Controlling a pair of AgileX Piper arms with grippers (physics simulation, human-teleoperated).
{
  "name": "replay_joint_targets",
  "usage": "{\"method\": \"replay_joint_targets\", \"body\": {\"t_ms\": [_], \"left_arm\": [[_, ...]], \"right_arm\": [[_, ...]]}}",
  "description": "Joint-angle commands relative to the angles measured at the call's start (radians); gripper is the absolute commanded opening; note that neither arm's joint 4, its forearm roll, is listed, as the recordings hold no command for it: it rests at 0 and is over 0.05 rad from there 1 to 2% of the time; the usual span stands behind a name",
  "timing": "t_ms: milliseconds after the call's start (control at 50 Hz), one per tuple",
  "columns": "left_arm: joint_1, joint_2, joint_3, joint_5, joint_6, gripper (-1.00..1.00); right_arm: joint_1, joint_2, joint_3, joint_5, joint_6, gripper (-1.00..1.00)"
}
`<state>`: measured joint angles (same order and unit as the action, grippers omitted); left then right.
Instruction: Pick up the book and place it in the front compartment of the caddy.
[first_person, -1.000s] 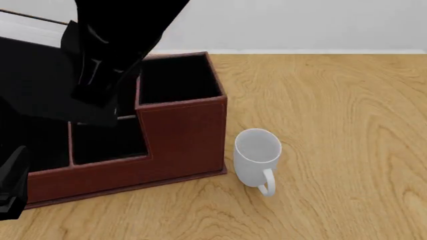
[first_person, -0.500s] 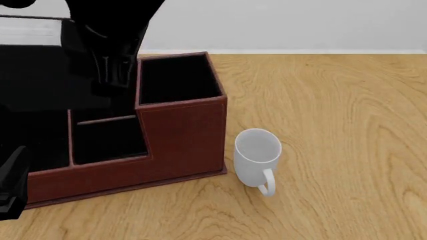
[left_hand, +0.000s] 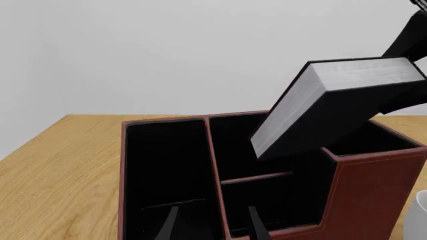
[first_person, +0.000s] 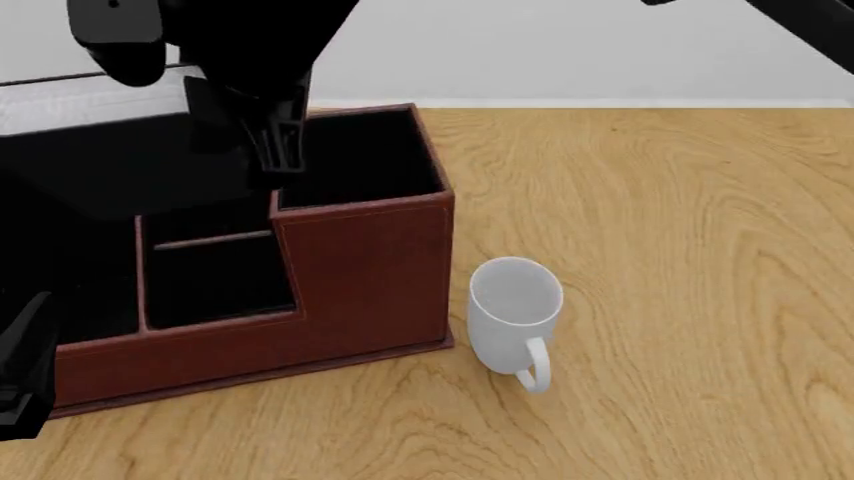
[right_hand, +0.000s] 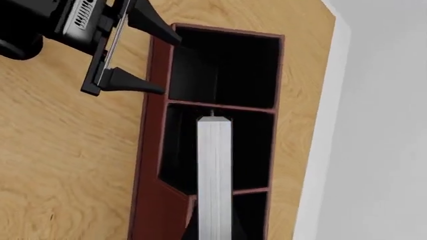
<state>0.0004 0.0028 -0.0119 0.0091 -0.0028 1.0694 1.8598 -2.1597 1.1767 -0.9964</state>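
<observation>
The book (left_hand: 333, 107) is hanging tilted above the caddy (left_hand: 373, 175), clamped by the right gripper (first_person: 274, 140) at its upper end — it is looking stiff, thick, probably weighty. The left gripper (left_hand: 210, 227) is hovering empty — fingers apart — beside the caddy.

The book (left_hand: 337, 107) hangs tilted above the caddy (first_person: 360, 270), mug (first_person: 514, 315) right.

No legible text, label or number anywhere
</observation>
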Motion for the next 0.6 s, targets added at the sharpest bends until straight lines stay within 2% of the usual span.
{"method": "replay_joint_targets", "body": {"t_ms": [20, 140, 360, 600], "left_arm": [[0.0, 0.0, 0.0, 0.0, 0.0, 1.0], [0.0, 0.0, 0.0, 0.0, 0.0, 1.0], [0.0, 0.0, 0.0, 0.0, 0.0, 1.0], [0.0, 0.0, 0.0, 0.0, 0.0, 1.0]], "right_arm": [[-0.056, 0.021, 0.015, -0.043, -0.042, -1.0], [-0.074, 0.058, -0.015, -0.052, -0.046, -1.0], [-0.06, 0.144, -0.147, -0.027, -0.026, -1.0], [-0.061, 0.197, -0.199, -0.034, -0.015, -1.0]]}}
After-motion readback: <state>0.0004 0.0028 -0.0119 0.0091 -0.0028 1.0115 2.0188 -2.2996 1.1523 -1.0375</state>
